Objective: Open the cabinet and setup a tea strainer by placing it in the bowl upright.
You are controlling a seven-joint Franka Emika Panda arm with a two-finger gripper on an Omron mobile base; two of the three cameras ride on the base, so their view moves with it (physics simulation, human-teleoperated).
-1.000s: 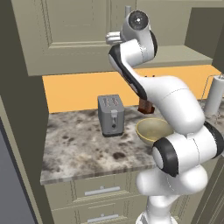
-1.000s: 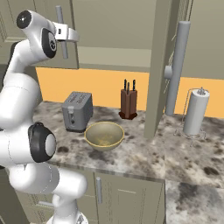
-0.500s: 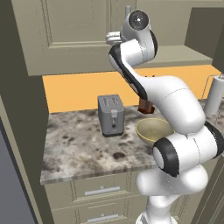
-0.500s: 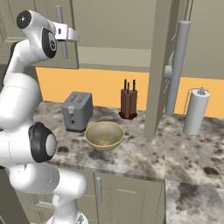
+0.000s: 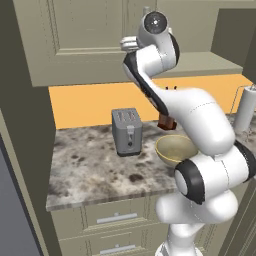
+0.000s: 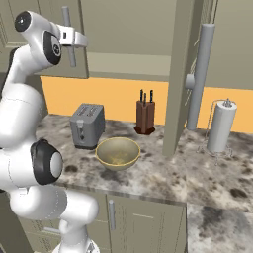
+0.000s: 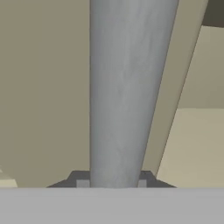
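Gripping the grey bar handle (image 7: 127, 92) of the left cabinet door (image 6: 29, 34), the hand (image 6: 74, 39) has its two dark fingertips (image 7: 81, 180) pressed against either side of the bar, which runs up between them in the hand view. From the right base view the hand sits around the middle of the handle, with the left door lying flush against the cabinet (image 5: 100, 40).

Nearest the robot's base, the speckled stone counter (image 6: 163, 173) carries the yellowish-tan bowl (image 6: 117, 153), upright, near the front edge. Just behind and to the left of the bowl stands the grey toaster (image 6: 87, 125). Further back, near the orange backsplash (image 5: 85, 102), is a brown knife block (image 6: 145, 117) with dark handles sticking up. To the right a paper towel roll (image 6: 220, 127) stands on its wire holder. The right cabinet door (image 6: 179, 74) is swung wide open, edge-on to the camera, its long grey handle (image 6: 199, 76) facing right. I cannot see the tea strainer.
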